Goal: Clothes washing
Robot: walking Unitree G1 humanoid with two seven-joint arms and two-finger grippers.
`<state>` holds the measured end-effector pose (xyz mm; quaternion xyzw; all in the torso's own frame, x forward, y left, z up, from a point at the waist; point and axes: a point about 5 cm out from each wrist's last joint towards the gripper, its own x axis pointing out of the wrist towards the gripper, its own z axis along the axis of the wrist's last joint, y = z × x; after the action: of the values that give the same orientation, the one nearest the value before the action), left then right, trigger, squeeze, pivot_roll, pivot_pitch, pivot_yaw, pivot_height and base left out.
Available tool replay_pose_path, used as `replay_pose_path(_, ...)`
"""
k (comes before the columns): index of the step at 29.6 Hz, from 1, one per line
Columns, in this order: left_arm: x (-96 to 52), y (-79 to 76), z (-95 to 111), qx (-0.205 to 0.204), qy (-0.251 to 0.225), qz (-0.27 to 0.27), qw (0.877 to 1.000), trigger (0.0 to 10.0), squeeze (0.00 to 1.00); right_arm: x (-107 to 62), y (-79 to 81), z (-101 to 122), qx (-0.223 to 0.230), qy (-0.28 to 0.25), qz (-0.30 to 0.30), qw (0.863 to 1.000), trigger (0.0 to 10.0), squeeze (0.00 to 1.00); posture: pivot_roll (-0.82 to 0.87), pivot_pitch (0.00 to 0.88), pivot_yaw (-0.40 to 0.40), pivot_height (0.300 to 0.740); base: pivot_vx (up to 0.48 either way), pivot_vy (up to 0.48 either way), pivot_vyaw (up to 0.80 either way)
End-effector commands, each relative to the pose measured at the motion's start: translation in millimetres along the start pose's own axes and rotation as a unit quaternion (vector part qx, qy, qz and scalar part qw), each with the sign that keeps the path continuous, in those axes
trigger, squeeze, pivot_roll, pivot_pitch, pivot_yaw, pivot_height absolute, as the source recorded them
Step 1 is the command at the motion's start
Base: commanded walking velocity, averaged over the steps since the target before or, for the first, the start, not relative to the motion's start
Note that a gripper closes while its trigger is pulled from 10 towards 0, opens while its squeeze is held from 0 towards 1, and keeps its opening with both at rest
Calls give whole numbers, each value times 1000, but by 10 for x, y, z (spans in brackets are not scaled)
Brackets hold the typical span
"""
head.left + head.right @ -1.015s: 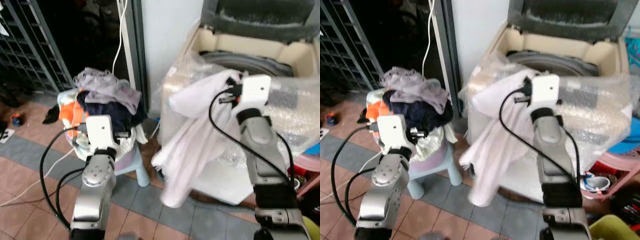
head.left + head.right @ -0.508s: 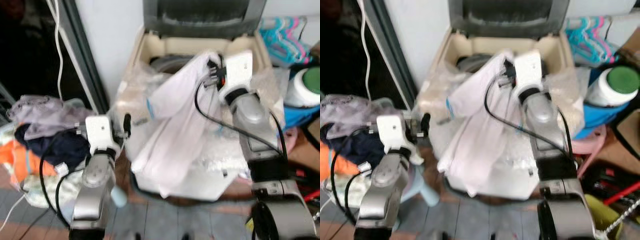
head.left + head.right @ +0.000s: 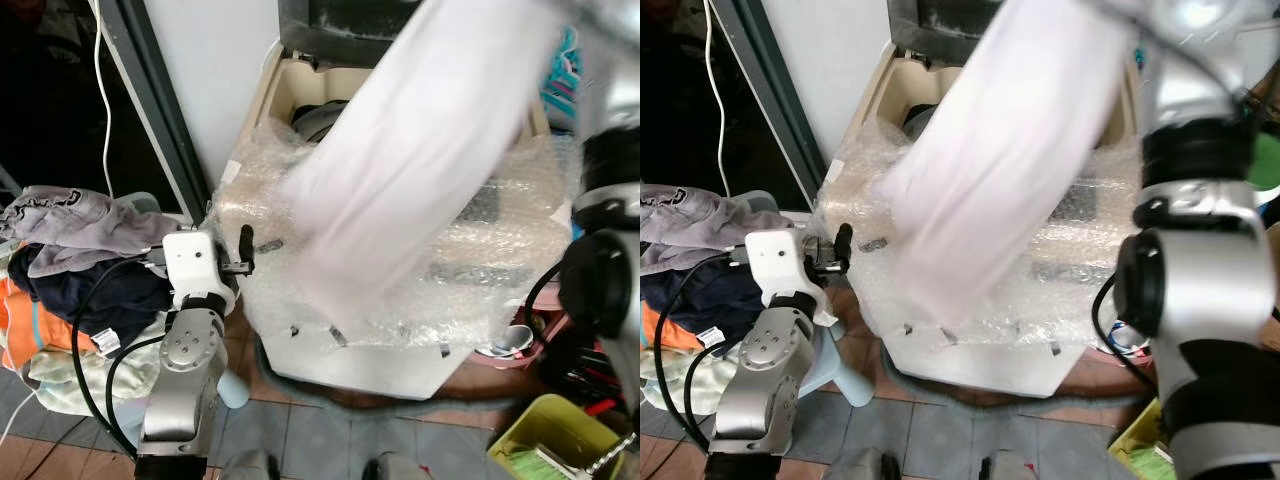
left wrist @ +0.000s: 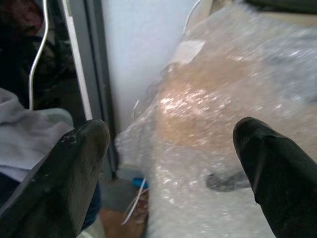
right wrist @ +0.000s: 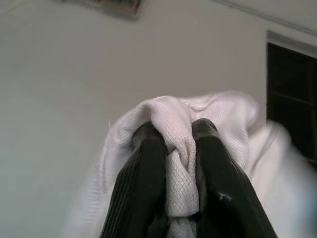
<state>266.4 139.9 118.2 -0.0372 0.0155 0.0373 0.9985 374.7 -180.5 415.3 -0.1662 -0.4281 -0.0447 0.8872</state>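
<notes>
A long white garment hangs blurred from high up, down across the open top-loading washing machine, which is wrapped in bubble wrap. My right gripper is raised overhead and shut on a bunched fold of that white garment; the silver right arm rises at the right. The machine's dark drum opening lies behind the garment. My left gripper is held low beside the machine's left front corner, open with nothing between its fingers. A pile of laundry sits to the left.
The laundry pile rests on a pale blue stool. A dark doorway with a white cable is at the far left. A yellow basket and a pink basin stand on the floor at the right, with hangers behind.
The camera has swung right and come nearer the machine. My right arm has lifted the white garment from the machine's rim to high overhead. The left gripper stays open.
</notes>
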Motion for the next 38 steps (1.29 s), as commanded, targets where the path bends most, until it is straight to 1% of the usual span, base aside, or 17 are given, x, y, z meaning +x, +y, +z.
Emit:
replay_pose_path(1,-6,-65,6,-11,0,-2,1000,10000,0,-343,320,-514,14,113,63,992,10000,0,-54,0,16,740,0,0,0)
replay_pose_path(2,-7,-71,8,-11,0,-3,1000,10000,0,-443,388,-627,22,140,75,987,10000,0,-53,0,16,740,0,0,0)
replay_pose_path(3,-8,-77,10,-11,0,-3,1000,10000,0,-749,567,-885,59,210,108,970,10000,0,-53,0,17,740,0,0,0)
replay_pose_path(4,-8,-77,10,-11,0,-3,1000,10000,0,-749,567,-885,59,210,108,970,10000,0,-53,0,17,740,0,0,0)
replay_pose_path(5,-10,-77,11,-11,0,-3,1000,10000,0,-906,646,-978,77,236,121,961,10000,0,-53,0,19,740,0,0,0)
replay_pose_path(6,-14,-68,3,-11,2,-2,1000,10000,0,-1244,817,-1117,94,282,168,940,10000,0,-58,1,25,740,0,0,0)
replay_pose_path(7,-16,-63,-1,-11,3,-2,1000,10000,0,-1334,859,-1142,96,293,182,934,10000,0,-58,1,25,740,0,0,0)
replay_pose_path(8,-15,-59,-8,-11,6,-3,1000,10000,0,-1513,911,-1177,119,316,196,921,10000,0,-63,1,29,740,0,0,0)
replay_pose_path(12,3,-79,-11,-8,7,-12,1000,10000,0,-1647,899,-1202,128,329,204,913,10000,0,-76,0,36,740,0,0,0)
replay_pose_path(19,22,-111,11,-7,0,-16,1000,10000,0,-1616,820,-1215,136,341,205,907,10000,0,-72,0,32,740,0,0,0)
replay_pose_path(21,9,-92,23,-7,-6,-15,1000,10000,0,-1559,839,-1131,113,314,236,913,10000,0,-68,0,29,740,0,0,338)
replay_pose_path(23,6,-83,23,-7,-7,-13,1000,10000,0,-1500,859,-1080,114,298,238,917,10000,0,-65,0,27,740,0,0,788)
replay_pose_path(27,18,-76,32,-6,-10,-12,1000,10000,0,-1274,940,-953,127,258,261,922,10000,0,-58,0,19,740,0,0,783)
replay_pose_path(31,27,-77,48,-5,-14,-12,1000,10000,0,-1111,1032,-859,134,234,312,911,10000,0,-59,0,17,740,0,0,708)
replay_pose_path(33,28,-69,34,-5,-11,-8,1000,10000,0,-932,1104,-727,136,204,358,901,10000,0,-58,0,10,740,0,0,0)
replay_pose_path(36,29,-68,29,-4,-9,-4,1000,10000,0,-785,1088,-694,126,206,352,904,10000,0,-57,0,5,740,0,0,0)
replay_pose_path(38,27,-64,26,-5,-8,0,1000,10000,0,-761,1066,-727,111,218,345,906,10000,0,-57,0,5,740,0,0,0)
